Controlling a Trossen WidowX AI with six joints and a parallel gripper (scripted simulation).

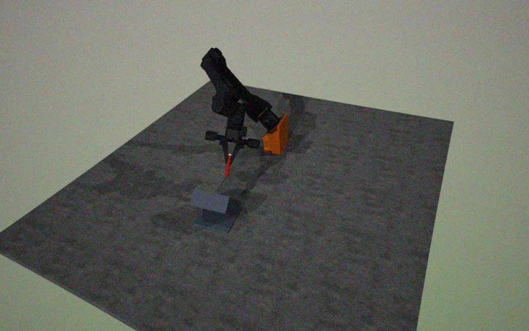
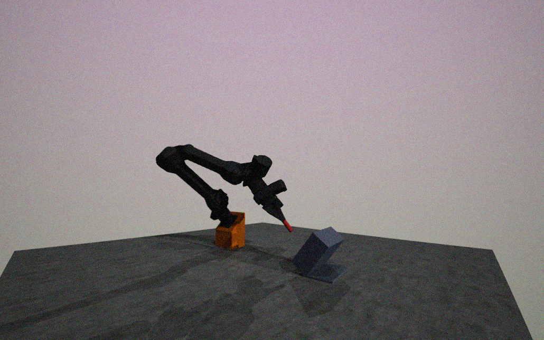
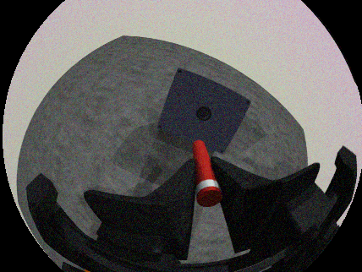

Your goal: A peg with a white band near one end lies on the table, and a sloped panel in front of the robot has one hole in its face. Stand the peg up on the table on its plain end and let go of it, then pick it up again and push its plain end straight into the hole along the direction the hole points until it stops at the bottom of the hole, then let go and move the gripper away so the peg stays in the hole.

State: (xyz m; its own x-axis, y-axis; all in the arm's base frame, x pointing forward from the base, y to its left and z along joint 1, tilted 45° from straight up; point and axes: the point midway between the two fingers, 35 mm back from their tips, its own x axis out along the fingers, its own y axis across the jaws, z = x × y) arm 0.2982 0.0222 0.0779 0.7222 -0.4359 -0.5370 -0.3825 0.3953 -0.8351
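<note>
The red peg (image 1: 227, 167) (image 2: 288, 226) (image 3: 203, 162) is in the air, tilted, its plain end pointing down and toward the panel. Its white band (image 3: 207, 184) is at the end nearer the wrist camera. My gripper (image 1: 228, 160) (image 2: 283, 219) (image 3: 202, 162) is shut on the peg, above the table and on the robot's side of the panel. The blue-grey sloped panel (image 1: 209, 200) (image 2: 312, 249) (image 3: 182, 99) shows its face in the wrist view, with one dark round hole (image 3: 204, 113) near its middle. The peg's plain end is apart from the panel. The hole is hidden in the top and exterior views.
The panel stands on a flat base plate (image 1: 218, 221) (image 2: 331, 272). The orange robot base (image 1: 278, 137) (image 2: 230, 237) stands behind the gripper on the grey table (image 1: 331, 234) (image 2: 180, 288) (image 3: 76, 118). Shadows of the arm and panel lie on the table.
</note>
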